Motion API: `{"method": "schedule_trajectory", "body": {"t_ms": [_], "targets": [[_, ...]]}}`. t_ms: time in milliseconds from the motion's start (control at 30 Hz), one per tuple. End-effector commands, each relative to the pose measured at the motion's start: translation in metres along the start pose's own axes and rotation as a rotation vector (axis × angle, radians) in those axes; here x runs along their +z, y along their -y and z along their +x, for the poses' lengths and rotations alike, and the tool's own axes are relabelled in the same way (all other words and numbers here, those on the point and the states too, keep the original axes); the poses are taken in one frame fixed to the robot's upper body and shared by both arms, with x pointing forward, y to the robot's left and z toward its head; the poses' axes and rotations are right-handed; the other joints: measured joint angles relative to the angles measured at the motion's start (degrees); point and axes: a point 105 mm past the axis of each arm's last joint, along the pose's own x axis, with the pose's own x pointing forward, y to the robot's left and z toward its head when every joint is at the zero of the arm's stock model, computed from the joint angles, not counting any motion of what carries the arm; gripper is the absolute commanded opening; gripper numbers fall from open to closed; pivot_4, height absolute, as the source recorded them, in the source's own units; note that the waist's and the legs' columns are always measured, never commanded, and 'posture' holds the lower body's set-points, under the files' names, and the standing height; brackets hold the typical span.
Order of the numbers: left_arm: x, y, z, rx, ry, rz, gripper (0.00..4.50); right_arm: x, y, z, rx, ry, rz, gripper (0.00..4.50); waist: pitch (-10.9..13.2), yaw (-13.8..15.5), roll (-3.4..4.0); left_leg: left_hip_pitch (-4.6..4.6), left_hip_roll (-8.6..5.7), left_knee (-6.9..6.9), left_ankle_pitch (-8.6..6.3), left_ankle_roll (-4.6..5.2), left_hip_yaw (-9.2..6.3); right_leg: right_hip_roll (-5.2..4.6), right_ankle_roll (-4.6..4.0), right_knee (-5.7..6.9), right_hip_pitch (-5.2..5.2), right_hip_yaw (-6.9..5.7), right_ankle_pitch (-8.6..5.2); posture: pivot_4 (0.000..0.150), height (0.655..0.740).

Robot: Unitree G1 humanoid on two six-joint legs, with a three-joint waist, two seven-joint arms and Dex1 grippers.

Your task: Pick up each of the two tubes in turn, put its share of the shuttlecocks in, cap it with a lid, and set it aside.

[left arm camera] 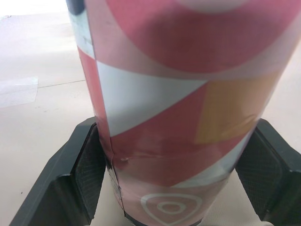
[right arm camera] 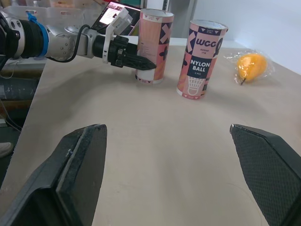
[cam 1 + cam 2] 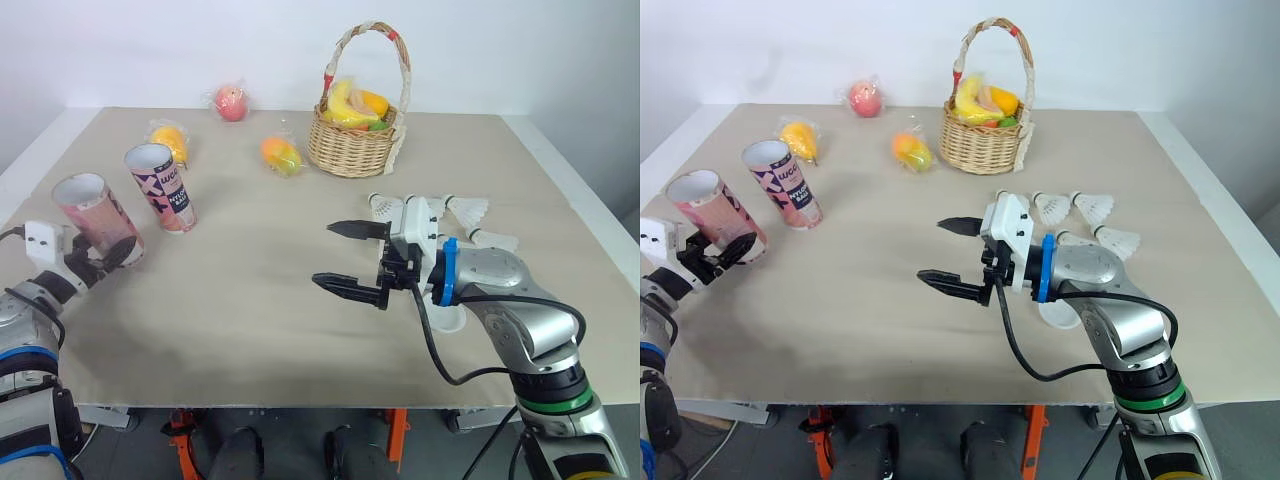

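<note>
A pink patterned tube [image 3: 95, 215] stands at the table's far left, open end up, with my left gripper [image 3: 105, 258] shut on its lower part; both pads [image 1: 89, 174] press its sides. A second tube [image 3: 162, 187], pink and purple with "WCC" lettering, stands upright just to the right of it. My right gripper [image 3: 323, 254] hovers open over the middle of the table, holding nothing. Several white shuttlecocks [image 3: 470, 210] lie behind the right arm. A translucent lid [image 3: 1058, 313] lies on the table under the right wrist.
A wicker basket [image 3: 350, 150] holding fruit stands at the back centre. Bagged fruit lies nearby: an apple [image 3: 231, 102], a yellow fruit [image 3: 170, 140] behind the tubes, and an orange one [image 3: 281, 154]. The table's front edge runs close below both arms.
</note>
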Motion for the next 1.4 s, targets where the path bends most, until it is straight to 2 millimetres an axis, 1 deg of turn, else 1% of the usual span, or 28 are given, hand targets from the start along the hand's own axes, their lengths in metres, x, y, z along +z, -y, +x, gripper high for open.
{"method": "schedule_trajectory", "body": {"t_ms": [33,100,167,267,300,367,433,500,567,600,667,733,800,933,1000,1100,1167,1233,1267,1333,1400], "targets": [[0.012,-0.005,-0.003,0.009,0.032,0.042,3.71,0.015,-0.002,-0.003,0.009,0.036,-0.046,4.50,0.00,0.00,0.00,0.00,0.00,0.00,0.00,0.00,0.00,0.00,0.00,0.00,0.00,0.00,0.00,0.150,0.7400],[0.012,-0.004,-0.004,0.001,0.026,0.057,3.71,0.014,-0.003,-0.003,0.013,0.033,-0.043,4.50,0.00,0.00,0.00,0.00,0.00,0.00,0.00,0.00,0.00,0.00,0.00,0.00,0.00,0.00,0.00,0.150,0.7400],[0.016,-0.003,-0.006,-0.028,0.017,0.088,3.71,0.012,-0.007,-0.005,0.033,0.026,-0.032,4.50,0.00,-0.01,0.00,0.00,0.00,0.00,0.00,0.00,0.00,0.00,0.00,0.00,0.00,0.00,0.00,0.150,0.7400],[0.031,0.006,-0.006,-0.124,0.014,0.145,3.71,0.011,-0.019,-0.013,0.095,0.021,-0.004,4.50,0.00,-0.01,-0.01,-0.04,0.00,-0.01,0.00,0.00,-0.03,-0.01,0.00,0.00,-0.01,-0.01,-0.01,0.150,0.7400],[0.037,0.013,-0.007,-0.188,0.003,0.177,3.71,0.010,-0.024,-0.017,0.117,0.019,0.010,4.50,0.00,-0.01,-0.01,-0.07,-0.01,-0.01,0.00,-0.01,-0.05,-0.01,0.00,0.00,-0.01,-0.01,-0.01,0.150,0.7400],[0.053,0.040,-0.009,-0.382,-0.018,0.173,3.71,0.006,-0.026,-0.022,0.119,-0.002,0.042,4.50,0.00,-0.06,-0.02,-0.09,-0.02,0.01,0.00,-0.01,-0.10,-0.01,0.00,0.00,-0.02,-0.04,-0.01,0.150,0.7400],[0.064,0.064,-0.014,-0.526,-0.051,0.147,3.71,0.001,-0.026,-0.025,0.100,-0.028,0.061,4.50,0.01,-0.06,-0.03,-0.12,0.00,0.02,-0.01,-0.01,-0.15,-0.03,-0.01,0.00,0.00,-0.07,-0.02,0.150,0.7400],[0.066,0.088,-0.025,-0.670,-0.150,0.169,3.71,-0.004,-0.024,-0.027,0.067,-0.056,0.074,4.50,0.02,-0.09,-0.02,-0.13,0.02,0.04,0.00,-0.01,-0.16,-0.06,-0.01,0.00,-0.02,-0.08,-0.02,0.150,0.7400],[0.065,0.107,-0.036,-0.780,-0.266,0.183,3.71,-0.008,-0.021,-0.027,0.018,-0.071,0.105,4.50,0.04,-0.11,0.01,-0.08,0.09,0.06,0.00,-0.01,-0.13,-0.10,-0.03,0.02,0.00,-0.08,-0.04,0.150,0.7400],[0.062,0.112,-0.041,-0.822,-0.342,0.205,3.71,-0.010,-0.019,-0.026,-0.028,-0.075,0.118,4.50,0.05,-0.10,0.04,-0.07,0.07,0.06,0.00,-0.01,-0.11,-0.09,-0.03,0.02,-0.01,-0.08,-0.04,0.150,0.7400],[0.056,0.117,-0.047,-0.857,-0.449,0.245,3.71,-0.013,-0.015,-0.025,-0.097,-0.084,0.141,4.50,0.08,-0.09,0.08,-0.01,0.06,0.05,0.00,-0.01,-0.10,-0.03,0.09,0.04,0.00,-0.08,-0.16,0.150,0.7400],[0.045,0.113,-0.052,-0.882,-0.582,0.345,3.71,-0.021,-0.010,-0.023,-0.186,-0.117,0.131,4.50,0.07,-0.12,0.07,0.00,0.11,0.05,0.00,0.00,-0.11,0.06,0.22,0.06,-0.02,-0.08,-0.25,0.150,0.7400],[0.042,0.113,-0.050,-0.910,-0.639,0.402,3.71,-0.032,-0.004,-0.022,-0.284,-0.176,0.111,4.50,0.09,-0.08,0.14,0.03,0.17,0.02,0.00,0.00,-0.12,0.16,0.12,0.07,-0.04,-0.07,-0.27,0.150,0.7400],[0.054,0.125,-0.035,-0.968,-0.591,0.437,3.71,-0.049,0.014,-0.026,-0.462,-0.255,0.126,4.50,0.08,0.08,0.12,-0.09,0.22,0.04,0.01,0.00,-0.17,0.30,0.11,0.09,-0.10,-0.06,-0.30,0.150,0.7400],[0.056,0.133,-0.031,-1.011,-0.584,0.451,3.71,-0.060,0.023,-0.032,-0.552,-0.298,0.143,4.50,0.08,0.07,0.11,-0.16,0.21,0.05,0.01,0.00,-0.13,0.32,0.18,0.09,-0.17,0.02,-0.31,0.150,0.7400],[0.055,0.144,-0.025,-1.071,-0.579,0.462,3.71,-0.070,0.028,-0.040,-0.629,-0.337,0.172,4.50,0.07,0.07,0.11,-0.47,0.15,0.09,0.00,0.00,-0.14,0.34,0.22,0.11,-0.43,0.11,-0.32,0.150,0.7400],[0.054,0.149,-0.020,-1.102,-0.575,0.480,3.71,-0.071,0.024,-0.040,-0.620,-0.326,0.205,4.50,0.08,0.08,0.10,-0.71,0.13,0.12,0.00,0.00,-0.21,0.40,0.17,0.16,-0.60,0.13,-0.28,0.150,0.7400],[0.054,0.155,-0.016,-1.132,-0.565,0.489,3.71,-0.066,0.014,-0.039,-0.568,-0.293,0.240,4.50,0.08,0.09,0.11,-0.77,0.13,0.12,0.00,0.00,-0.28,0.44,0.15,0.16,-0.63,0.12,-0.29,0.150,0.7400],[0.054,0.157,-0.016,-1.145,-0.560,0.490,3.71,-0.064,0.013,-0.039,-0.565,-0.284,0.241,4.50,0.08,0.13,0.11,-0.78,0.13,0.12,-0.01,0.01,-0.29,0.45,0.15,0.16,-0.64,0.12,-0.30,0.150,0.7400],[0.055,0.158,-0.016,-1.159,-0.557,0.489,3.71,-0.064,0.015,-0.043,-0.589,-0.288,0.243,4.50,0.08,0.12,0.12,-0.79,0.14,0.12,-0.02,0.03,-0.36,0.47,0.13,0.16,-0.62,0.09,-0.32,0.150,0.7400],[0.056,0.160,-0.016,-1.173,-0.552,0.492,3.71,-0.071,0.021,-0.044,-0.623,-0.313,0.237,4.50,0.08,-0.01,0.12,-0.78,0.17,0.17,-0.02,0.03,-0.36,0.50,0.18,0.17,-0.62,0.09,-0.33,0.150,0.7400]]}}
